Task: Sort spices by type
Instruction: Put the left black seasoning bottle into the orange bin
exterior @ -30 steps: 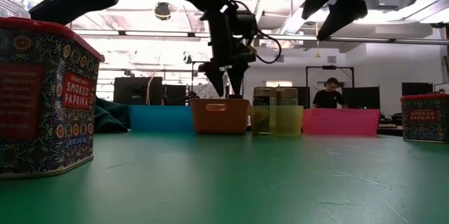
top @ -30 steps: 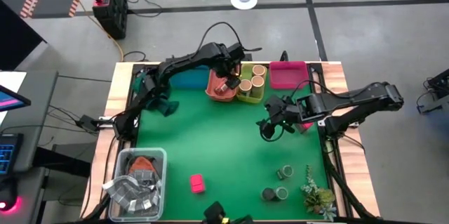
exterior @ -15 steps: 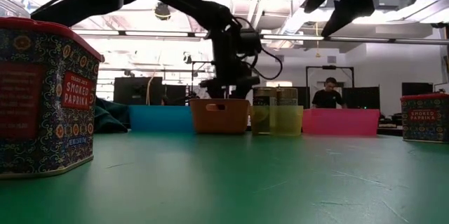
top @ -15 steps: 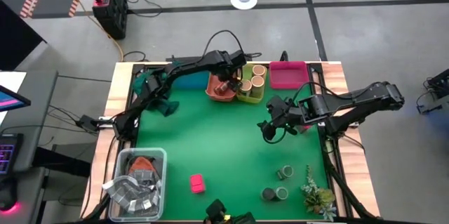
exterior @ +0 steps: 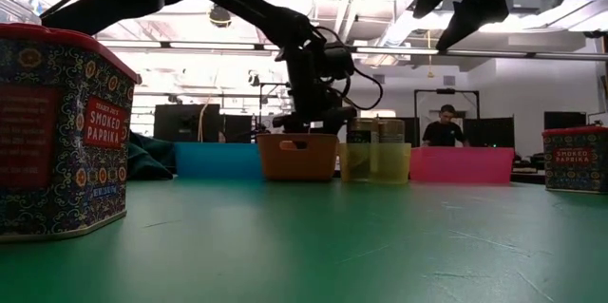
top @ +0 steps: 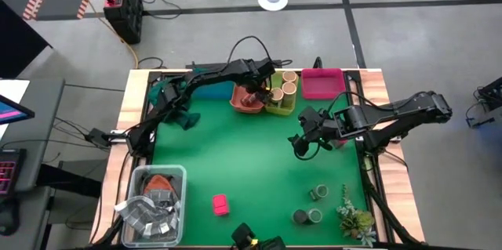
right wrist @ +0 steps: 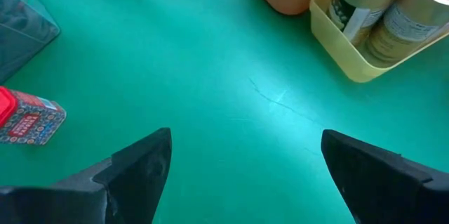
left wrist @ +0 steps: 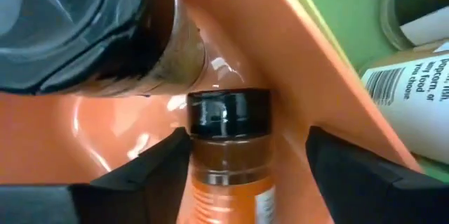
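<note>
My left gripper (top: 255, 93) is down inside the orange tray (top: 241, 105), open, with a dark-lidded jar (left wrist: 228, 154) lying between its fingers. A second dark-lidded jar (left wrist: 105, 27) lies beside it in the same tray. Tan-topped cylinders (top: 284, 85) stand in the yellow-green tray. My right gripper (top: 302, 142) hangs open above the bare green mat, holding nothing. Green-topped jars (top: 315, 203) and a pink box (top: 220, 204) stand on the mat near the table's near edge. Another pink box (top: 340, 140) shows under the right arm. My left gripper comes from above into the orange tray, with the dark-lidded jar lying along its fingers on the tray floor. One finger (left wrist: 165, 161) borders the jar's side just below the lid (left wrist: 228, 112); whether it touches I cannot tell. The other finger (left wrist: 344, 175) stands apart.
A blue tray (top: 209, 88) and a pink tray (top: 321, 84) flank the two middle trays at the far edge. A clear tub of grey packets (top: 153, 199) sits at the near left corner and a plant sprig (top: 354, 219) at the near right. A dark cloth (top: 179, 114) lies at the left.
My left gripper has come down from above the orange tray until its fingers are below the tray's rim, with the arm reaching slightly farther toward the yellow-green tray.
</note>
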